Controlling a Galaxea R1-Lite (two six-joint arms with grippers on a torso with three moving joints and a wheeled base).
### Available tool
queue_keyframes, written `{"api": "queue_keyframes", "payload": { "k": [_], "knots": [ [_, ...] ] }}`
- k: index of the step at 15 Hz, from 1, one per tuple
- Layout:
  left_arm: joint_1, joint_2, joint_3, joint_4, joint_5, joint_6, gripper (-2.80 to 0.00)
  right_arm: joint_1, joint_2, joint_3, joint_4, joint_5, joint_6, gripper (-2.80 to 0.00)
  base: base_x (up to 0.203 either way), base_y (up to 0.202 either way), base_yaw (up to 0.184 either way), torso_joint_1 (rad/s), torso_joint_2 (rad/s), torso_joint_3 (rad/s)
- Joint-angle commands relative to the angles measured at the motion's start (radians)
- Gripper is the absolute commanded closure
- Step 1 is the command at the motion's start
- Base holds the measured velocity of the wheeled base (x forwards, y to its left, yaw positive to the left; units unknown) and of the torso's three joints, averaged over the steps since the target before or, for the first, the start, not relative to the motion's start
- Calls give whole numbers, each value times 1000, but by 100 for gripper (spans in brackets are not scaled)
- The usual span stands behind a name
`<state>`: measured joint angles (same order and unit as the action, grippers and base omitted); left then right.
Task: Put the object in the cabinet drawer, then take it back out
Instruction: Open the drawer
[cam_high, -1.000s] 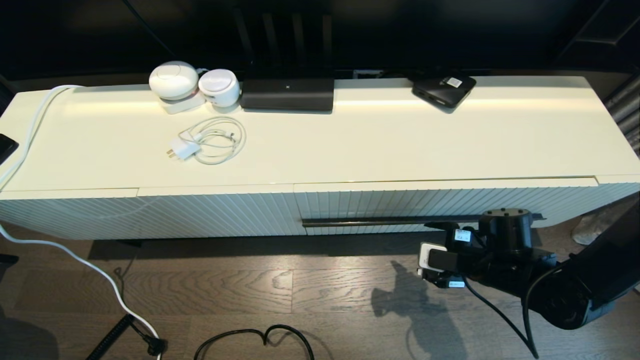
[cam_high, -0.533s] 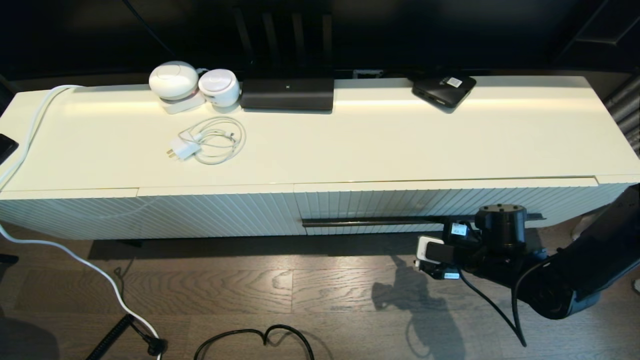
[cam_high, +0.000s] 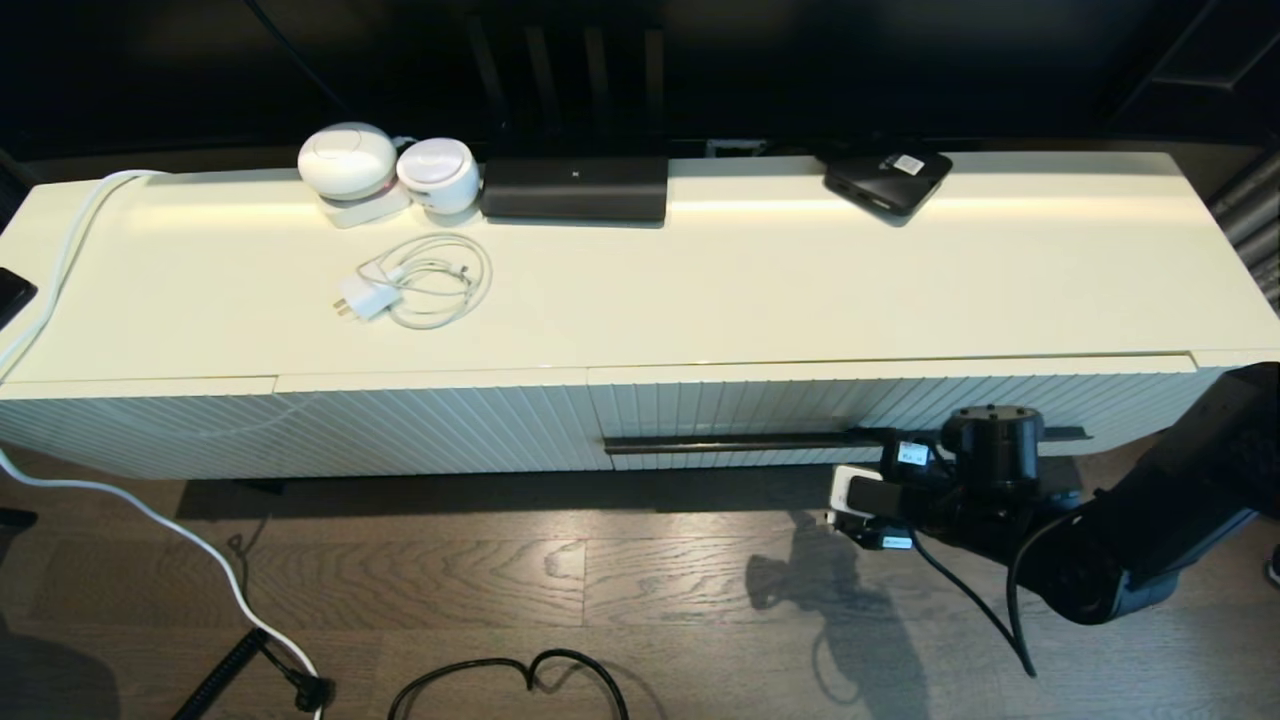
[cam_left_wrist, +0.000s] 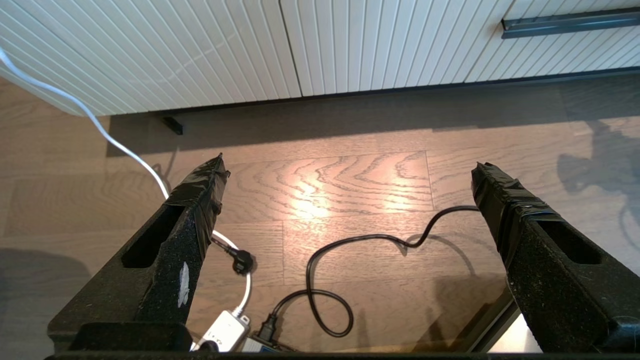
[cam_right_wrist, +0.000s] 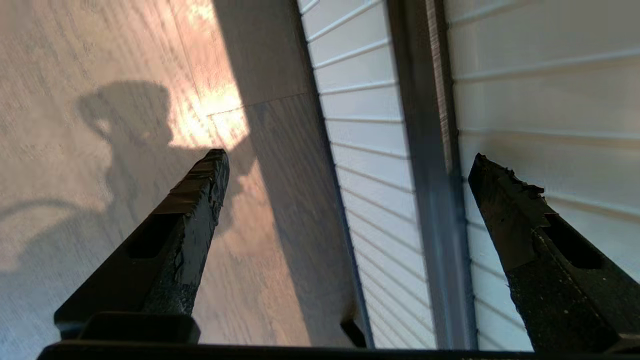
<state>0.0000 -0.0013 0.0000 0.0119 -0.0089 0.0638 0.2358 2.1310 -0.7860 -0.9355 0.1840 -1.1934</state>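
The cabinet drawer is closed, its ribbed cream front flush with the cabinet. Its thin dark bar handle runs along the lower part. My right gripper hangs low in front of the drawer's right half, at the handle. In the right wrist view the right gripper is open. The handle passes between its fingers, nearer one of them, with nothing gripped. My left gripper is open over the wooden floor, out of the head view. The umbrella is out of view.
On the cabinet top stand two white round devices, a white charger with coiled cable, a long black device and a flat black box. A black cable and a white cable lie on the floor.
My right arm has moved toward the cabinet, bringing its gripper up from the floor side closer to the drawer handle. The drawer has stayed closed.
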Motion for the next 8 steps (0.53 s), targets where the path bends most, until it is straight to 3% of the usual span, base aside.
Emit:
{"api": "queue_keyframes", "payload": {
  "k": [1, 8],
  "knots": [
    [0, 1, 0, 0, 0, 1, -280, -1, 7, -10, -5, 3, -8, -280, 0, 0, 0, 0, 0, 0],
    [0, 1, 0, -1, 0, 1, -280, -6, 41, -4, -6, 12, -14, -280, 0, 0, 0, 0, 0, 0]
  ]
}}
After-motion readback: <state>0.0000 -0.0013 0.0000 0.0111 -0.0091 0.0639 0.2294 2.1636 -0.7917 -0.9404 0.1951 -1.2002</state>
